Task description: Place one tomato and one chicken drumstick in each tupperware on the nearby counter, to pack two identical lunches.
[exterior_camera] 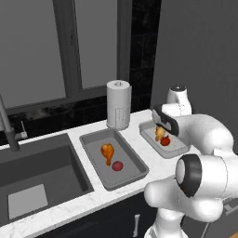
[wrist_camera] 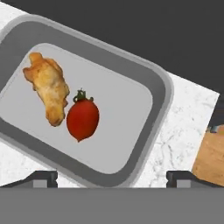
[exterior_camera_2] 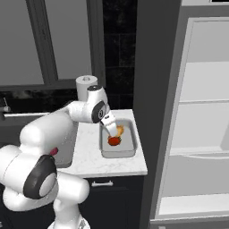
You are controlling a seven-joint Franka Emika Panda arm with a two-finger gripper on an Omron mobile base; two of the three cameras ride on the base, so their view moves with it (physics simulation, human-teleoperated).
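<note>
Hand view | gripper spread | tupperware: tomato, drumstick | no writing

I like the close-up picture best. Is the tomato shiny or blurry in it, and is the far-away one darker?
Hand view: the tomato looks slightly soft, with a faint sheen and no hard shadow, beside the drumstick in the tupperware. Left base view: dimmer, dark window and wall, tomato small.
</note>
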